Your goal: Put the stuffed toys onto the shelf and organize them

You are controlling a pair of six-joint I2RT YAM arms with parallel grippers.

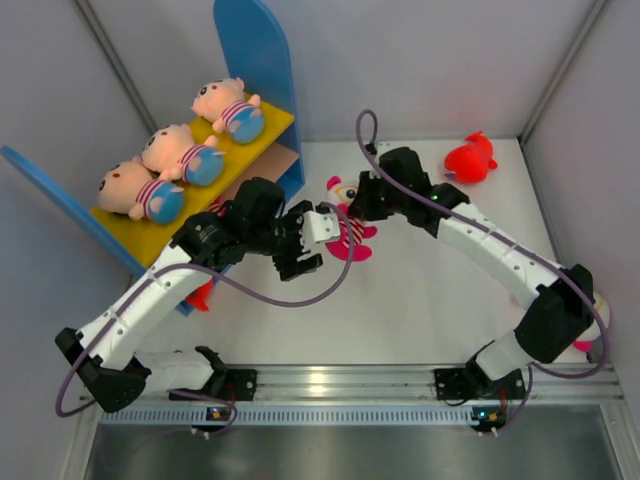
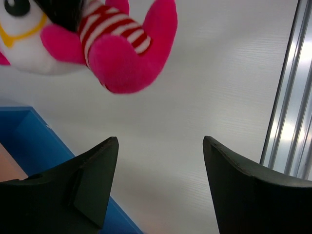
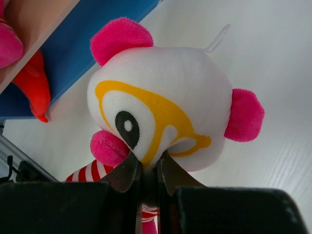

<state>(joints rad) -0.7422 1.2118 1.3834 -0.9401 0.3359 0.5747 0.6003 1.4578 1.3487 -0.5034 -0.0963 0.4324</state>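
The white-faced toy with yellow glasses and pink ears is near the middle of the surface, a bit toward the far edge. It is just beside the front of the shelf. The right pincer is closed on it and pinches only a small bit of soft cloth under its face. I cannot tell if the toy is lifted or touching the surface.

The left pincer is wide open and holds nothing. It hangs just beside the toy, on the side toward the near edge.

What could go wrong? The pinch is small, so the toy could slip out or swing when the arm moves. The two arms are very close, so they could bump. The toy could also catch on the blue side panel on its way in.

The shelf stands in the far left corner. Its yellow top board already has three peach-faced toys in a row, so there is little room up there. The lower board looks like the better spot, but the gap is low and the left arm sits in front of it. An orange-red thing also shows by the shelf's blue edge.

The right half of the surface has lots of open room. The red plush lies alone by the far right corner, well apart from the shelf. A metal rail runs along the near edge.
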